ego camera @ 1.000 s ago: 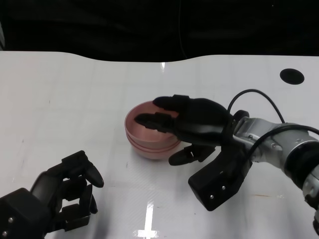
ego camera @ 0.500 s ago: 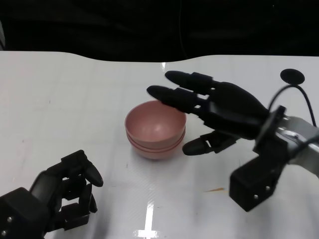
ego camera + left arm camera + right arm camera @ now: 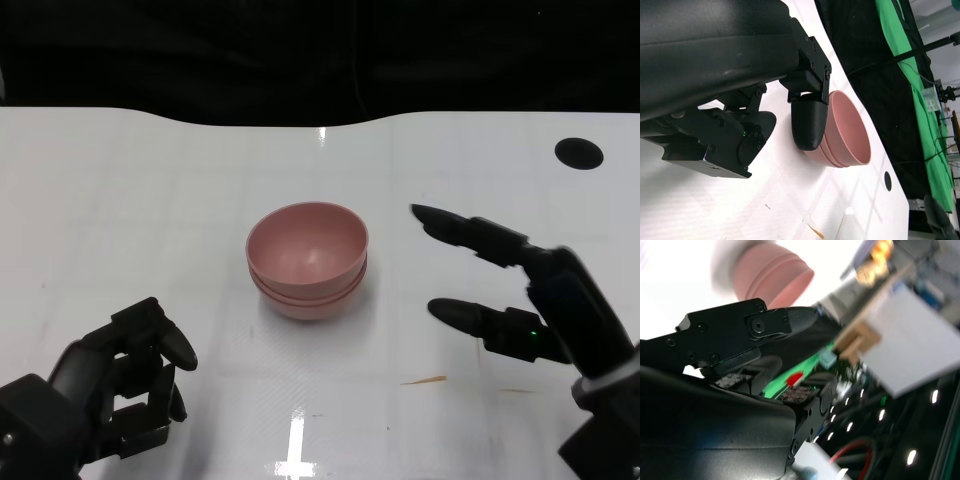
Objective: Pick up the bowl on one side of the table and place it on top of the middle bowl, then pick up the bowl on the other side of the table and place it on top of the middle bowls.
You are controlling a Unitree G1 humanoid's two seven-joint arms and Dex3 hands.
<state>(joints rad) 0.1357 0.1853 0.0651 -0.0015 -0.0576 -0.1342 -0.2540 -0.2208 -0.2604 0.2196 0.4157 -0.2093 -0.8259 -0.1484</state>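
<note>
A stack of nested pink bowls (image 3: 307,260) stands upright in the middle of the white table (image 3: 150,200). My right hand (image 3: 520,300) hovers to the right of the stack, apart from it, fingers spread and pointing left, holding nothing. My left hand (image 3: 115,385) hovers at the front left with its fingers curled in and nothing inside them. The left wrist view shows the bowl stack (image 3: 847,137) just beyond my left hand (image 3: 740,135). In the blurred right wrist view the bowls (image 3: 772,272) lie past my right hand (image 3: 740,340).
A round black spot (image 3: 580,153) marks the table at the back right. A thin brown sliver (image 3: 425,380) lies on the table in front of the right hand. The table's far edge (image 3: 320,118) borders a dark backdrop.
My right hand has drawn back from over the bowl stack to the right and toward the front, fingers staying spread. The stack stays put. My left hand has hardly moved.
</note>
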